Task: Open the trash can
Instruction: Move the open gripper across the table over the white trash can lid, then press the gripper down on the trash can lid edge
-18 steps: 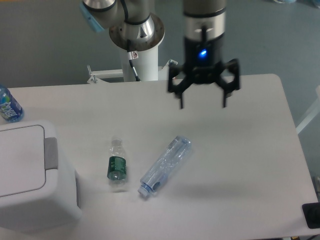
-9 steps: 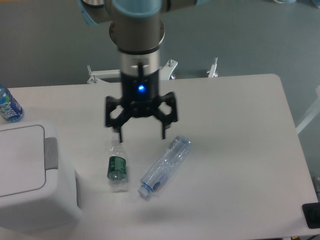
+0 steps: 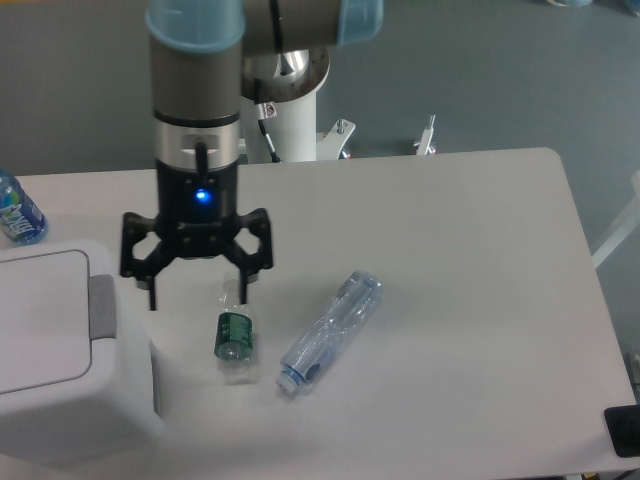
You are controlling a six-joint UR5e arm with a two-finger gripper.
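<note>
The trash can (image 3: 60,360) is a large white boxy bin at the table's front left corner, its flat lid down and a grey push tab (image 3: 101,306) on its right edge. My gripper (image 3: 196,298) hangs open just right of that tab, fingers pointing down, a blue light glowing on its body. Its left fingertip is clear of the tab and does not touch it. Nothing is between the fingers.
A small clear bottle with a green label (image 3: 234,330) lies just below the gripper's right finger. A larger clear bottle (image 3: 333,331) lies tilted to its right. A blue-labelled bottle (image 3: 17,210) stands at the far left edge.
The gripper has swept from the table's back right to the left and downward, ending beside the trash can's tab. The bottles and the bin have not moved.
</note>
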